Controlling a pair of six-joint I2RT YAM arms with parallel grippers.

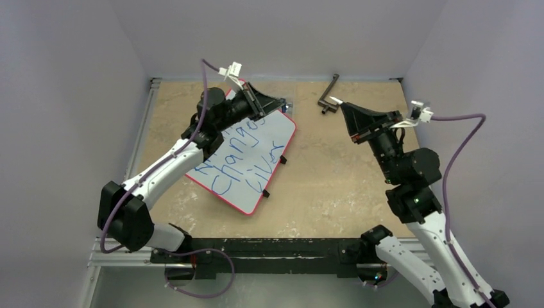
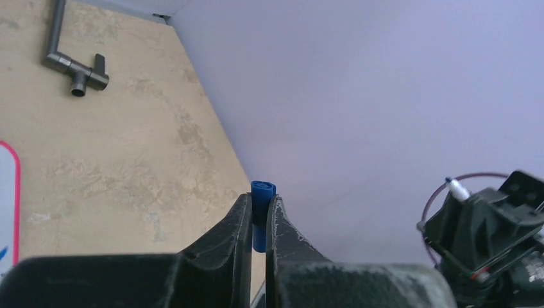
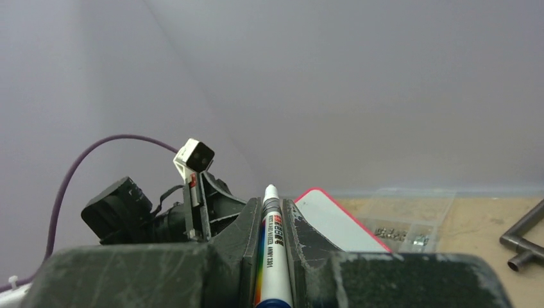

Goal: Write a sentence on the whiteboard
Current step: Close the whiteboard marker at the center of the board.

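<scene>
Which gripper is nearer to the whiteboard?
Left. The left gripper, shut on a blue cap, hangs over the far edge of the whiteboard; the right gripper, shut on a marker, is off to its right.

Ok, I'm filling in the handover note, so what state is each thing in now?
left claw: shut on the blue cap
right claw: shut on the marker
blue cap: off the marker, pinched
marker: held, white end sticking out
whiteboard: lying flat, partly under the left arm
sentence: written in blue, first word partly hidden
clear box: small metal parts inside
metal handle: lying loose
</scene>
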